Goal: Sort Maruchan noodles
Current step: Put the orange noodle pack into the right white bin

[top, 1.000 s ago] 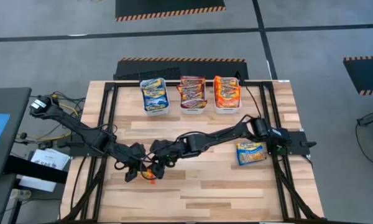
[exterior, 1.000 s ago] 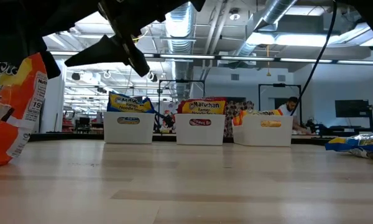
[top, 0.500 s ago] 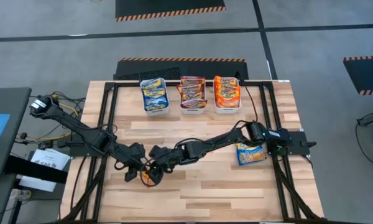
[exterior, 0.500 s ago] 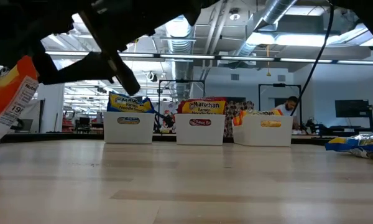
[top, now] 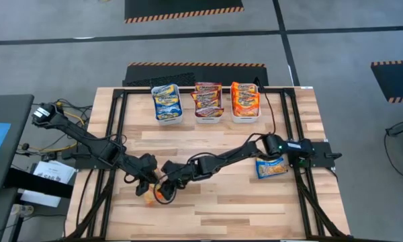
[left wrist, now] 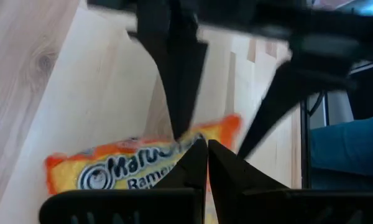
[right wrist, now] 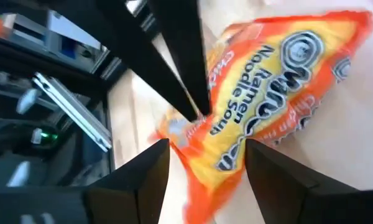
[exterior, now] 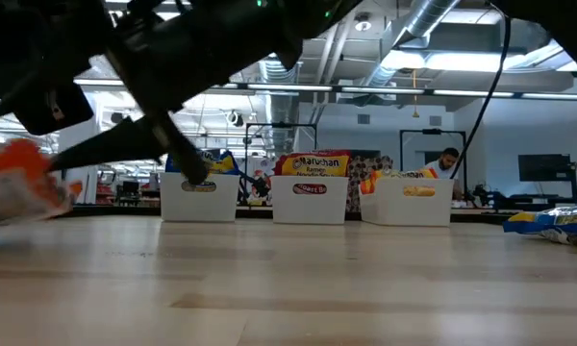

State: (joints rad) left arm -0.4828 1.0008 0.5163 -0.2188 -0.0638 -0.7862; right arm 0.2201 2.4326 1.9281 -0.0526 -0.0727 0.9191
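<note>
An orange Maruchan noodle packet (top: pixel 159 195) is at the table's near left, held by my left gripper (left wrist: pixel 206 152), which is shut on it. In the low view the packet (exterior: pixel 19 187) sits roughly level, above the tabletop. My right gripper (right wrist: pixel 206 146) is open, reaching in from the right. Its two fingers stand on either side of the packet's printed face (right wrist: pixel 267 99). I cannot tell whether they touch it. A blue packet (top: pixel 271 166) lies flat near the table's right edge. My left gripper pinches the orange packet's crimped edge (left wrist: pixel 189 138) between its two shut fingertips. The fingers slant down at it from the table's left. The packet lies tilted near level beyond the fingertips and, in the low view, is clear of the table.
Three white bins stand in a row at the far edge, holding blue (top: pixel 168 106), maroon (top: pixel 208 102) and orange (top: pixel 245 102) packets. Bare wood lies between the bins and the arms. A person (exterior: pixel 450 165) sits in the room behind.
My right gripper has come down toward the table's near-left part, onto the orange packet, and has rolled at the wrist. The packet hung upright below my left gripper. It has swung up and now lies near level.
</note>
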